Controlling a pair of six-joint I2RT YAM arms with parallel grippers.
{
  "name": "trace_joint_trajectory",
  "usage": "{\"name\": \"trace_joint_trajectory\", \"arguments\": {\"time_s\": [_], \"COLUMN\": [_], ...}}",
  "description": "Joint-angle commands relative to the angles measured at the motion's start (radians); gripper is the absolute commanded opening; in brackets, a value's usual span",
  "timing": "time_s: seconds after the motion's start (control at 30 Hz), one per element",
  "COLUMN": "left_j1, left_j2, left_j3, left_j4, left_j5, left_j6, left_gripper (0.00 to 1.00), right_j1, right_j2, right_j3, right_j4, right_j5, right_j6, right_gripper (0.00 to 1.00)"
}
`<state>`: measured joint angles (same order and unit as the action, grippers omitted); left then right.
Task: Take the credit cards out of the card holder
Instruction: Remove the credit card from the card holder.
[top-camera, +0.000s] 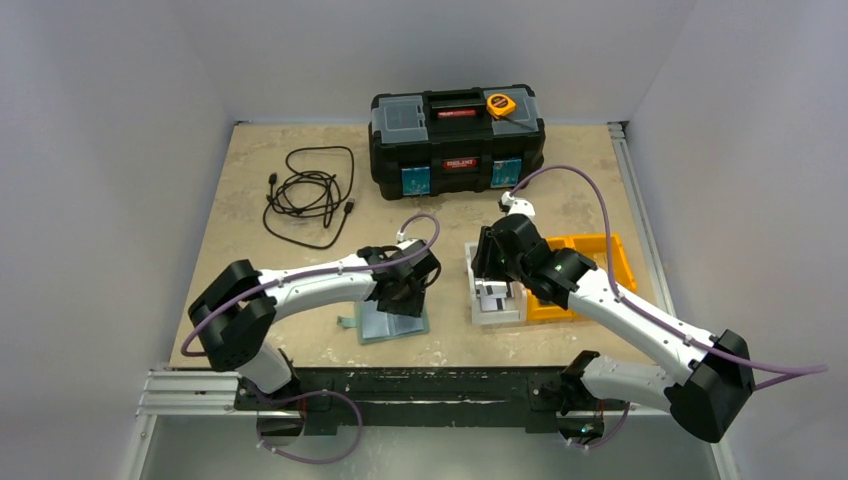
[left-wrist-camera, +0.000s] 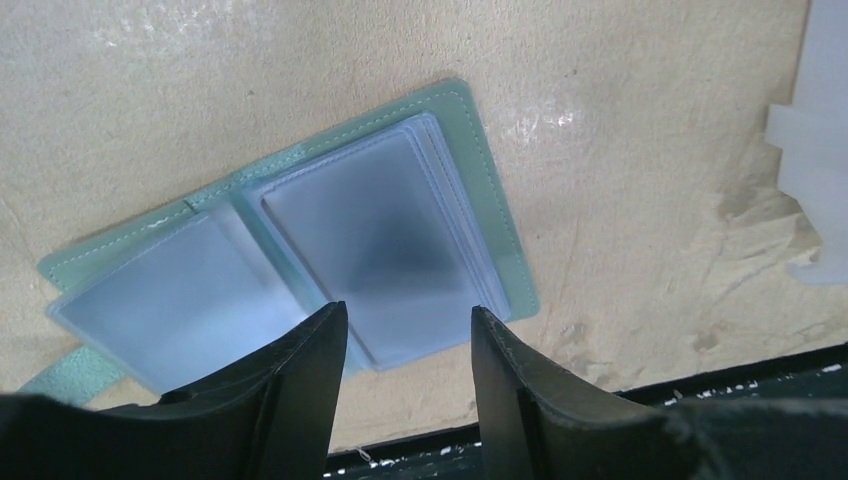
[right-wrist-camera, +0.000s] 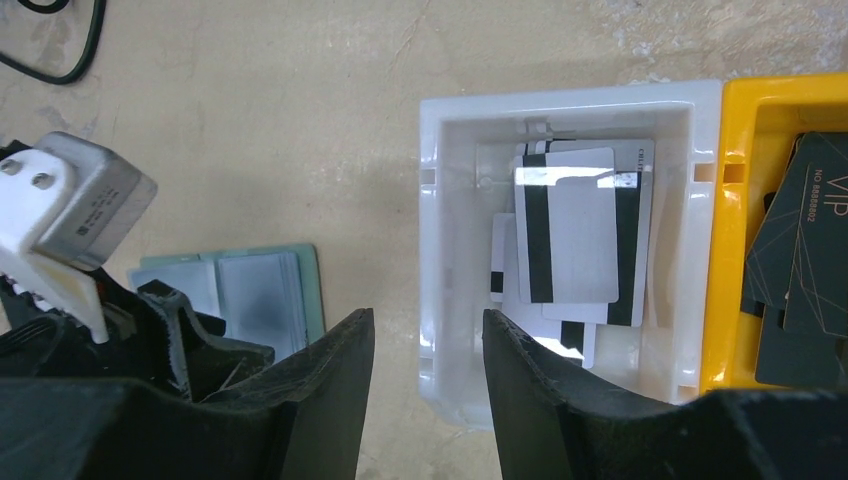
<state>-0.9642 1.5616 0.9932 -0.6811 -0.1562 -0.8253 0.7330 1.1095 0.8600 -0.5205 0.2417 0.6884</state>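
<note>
Left jaws, mine: parted, nothing clamped, over card holder (left-wrist-camera: 500, 230) lying open on bench (left-wrist-camera: 650, 150). Right jaws, also mine: parted, empty, above white bin (right-wrist-camera: 440, 200) of striped cards (right-wrist-camera: 570, 230); black cards (right-wrist-camera: 800, 270) in orange bin (right-wrist-camera: 735, 200) beside.

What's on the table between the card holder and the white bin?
Nothing: the right wrist view shows bare tabletop between the card holder and the white bin.

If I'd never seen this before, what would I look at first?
Probably the big black toolbox at the far edge of the table, with an orange tape measure on its lid. Next, the teal card holder lying open under the left gripper, and the white bin of striped cards beside an orange bin.
</note>
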Motion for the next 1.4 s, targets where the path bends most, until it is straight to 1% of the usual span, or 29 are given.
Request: {"name": "trace_joint_trajectory", "arguments": {"time_s": [0.0,0.1,0.17,0.43,0.6,0.7,0.77,0.97,1.1,1.13,1.27,1.37], "left_j1": [-0.011,-0.015,-0.016,-0.016,-0.013,-0.004,0.007,0.051,0.075,0.082,0.111,0.121], "left_j2": [0.038,0.058,0.076,0.116,0.089,0.039,-0.020,-0.164,-0.238,-0.252,-0.302,-0.319], "left_j3": [0.008,-0.012,-0.021,-0.036,-0.057,-0.076,-0.098,-0.178,-0.227,-0.239,-0.291,-0.323], "left_j4": [0.063,0.092,0.096,0.066,0.084,0.097,0.115,0.204,0.251,0.260,0.305,0.342], "left_j5": [-0.017,-0.002,-0.005,-0.046,-0.034,-0.018,0.002,0.094,0.134,0.142,0.185,0.206], "left_j6": [0.006,-0.002,-0.011,-0.033,-0.039,-0.042,-0.047,-0.046,-0.052,-0.055,-0.062,-0.061], "left_gripper": [0.48,0.47,0.45,0.17,0.00,0.00,0.00,0.00,0.00,0.00,0.00,0.00], "right_j1": [0.005,0.005,0.005,0.030,0.062,0.100,0.134,0.185,0.204,0.210,0.224,0.232], "right_j2": [-0.022,-0.021,-0.018,-0.006,-0.002,0.015,0.033,0.088,0.122,0.154,0.223,0.273], "right_j3": [-0.003,-0.004,-0.003,0.007,0.002,-0.008,-0.015,-0.037,-0.050,-0.050,-0.055,-0.059], "right_j4": [0.036,0.043,0.044,0.049,0.068,0.102,0.123,0.212,0.274,0.285,0.336,0.382], "right_j5": [-0.010,-0.016,-0.020,-0.027,-0.052,-0.084,-0.098,-0.150,-0.189,-0.191,-0.218,-0.235], "right_j6": [0.008,0.008,0.008,0.021,0.041,0.063,0.081,0.125,0.142,0.144,0.153,0.158], "right_gripper": [0.44,0.44,0.43,0.43,0.43,0.43,0.43,0.41,0.36,0.35,0.26,0.22]}}
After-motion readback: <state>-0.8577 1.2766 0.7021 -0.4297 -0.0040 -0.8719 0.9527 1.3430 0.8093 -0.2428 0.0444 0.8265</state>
